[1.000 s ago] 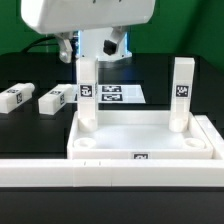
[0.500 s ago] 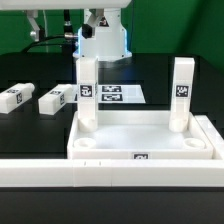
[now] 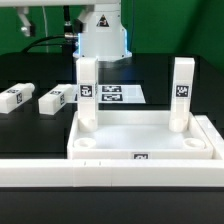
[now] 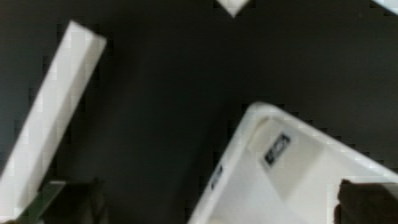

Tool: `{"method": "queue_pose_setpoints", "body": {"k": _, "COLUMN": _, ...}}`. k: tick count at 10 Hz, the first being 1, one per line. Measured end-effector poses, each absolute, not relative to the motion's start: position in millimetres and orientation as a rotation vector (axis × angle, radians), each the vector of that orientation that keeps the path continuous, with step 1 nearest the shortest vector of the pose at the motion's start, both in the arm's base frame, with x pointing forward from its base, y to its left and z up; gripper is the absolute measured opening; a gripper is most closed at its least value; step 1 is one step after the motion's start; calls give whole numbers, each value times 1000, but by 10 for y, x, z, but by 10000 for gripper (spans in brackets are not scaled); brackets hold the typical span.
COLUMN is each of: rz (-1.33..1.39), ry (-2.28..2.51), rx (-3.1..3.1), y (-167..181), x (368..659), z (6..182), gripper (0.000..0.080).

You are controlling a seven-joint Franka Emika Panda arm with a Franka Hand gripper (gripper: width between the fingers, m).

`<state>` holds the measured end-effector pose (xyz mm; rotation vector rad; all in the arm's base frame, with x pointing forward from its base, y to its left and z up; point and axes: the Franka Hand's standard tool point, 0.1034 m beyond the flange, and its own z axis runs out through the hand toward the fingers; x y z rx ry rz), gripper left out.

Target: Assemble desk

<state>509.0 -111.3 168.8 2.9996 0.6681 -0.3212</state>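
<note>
Overhead, the claw hangs with its jaws spread wide and nothing between them. Its dark fingers frame matt black bench and a blurred white piece with a rounded corner and a dark tag on its side. That piece lies below the claw and apart from it; which part it is I cannot tell. The exterior view shows only part of the claw, at its top left.

In that view the tabletop lies by the bench's near edge, against the low wall. It is a smooth white plastic tray, rectangular, with a raised rim and round corner sockets. At its two far corners stand square-section legs, one towards the exterior view's left and one towards the right, each carrying a black-and-white square tag. Two loose legs lie flat near the bench's edge on the exterior view's left, close together but apart. The marker board lies flat beyond the tabletop.
</note>
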Motion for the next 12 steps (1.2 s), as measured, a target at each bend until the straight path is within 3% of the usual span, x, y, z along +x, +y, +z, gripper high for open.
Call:
{"method": "queue_pose_setpoints", "body": {"k": 3, "rz": -398, "ry": 551, "rx": 3083, "y": -1491, "x": 4660, "z": 1474, "gripper": 649}}
{"method": "queue_pose_setpoints", "body": {"k": 8, "rz": -403, "ry": 532, "rx": 3083, "y": -1472, "x": 4663, "z": 1460, "gripper": 649}}
{"method": "queue_pose_setpoints", "body": {"k": 10, "rz": -444, "ry": 1, "rx": 3121, "y": -1548, "x": 4493, "z": 1365, "gripper": 649}}
{"method": "queue_pose_setpoints", "body": {"k": 12, "rz": -502, "ry": -439, "rx": 3126, "y": -1411, "x": 4433, "z": 1274, "gripper": 649}}
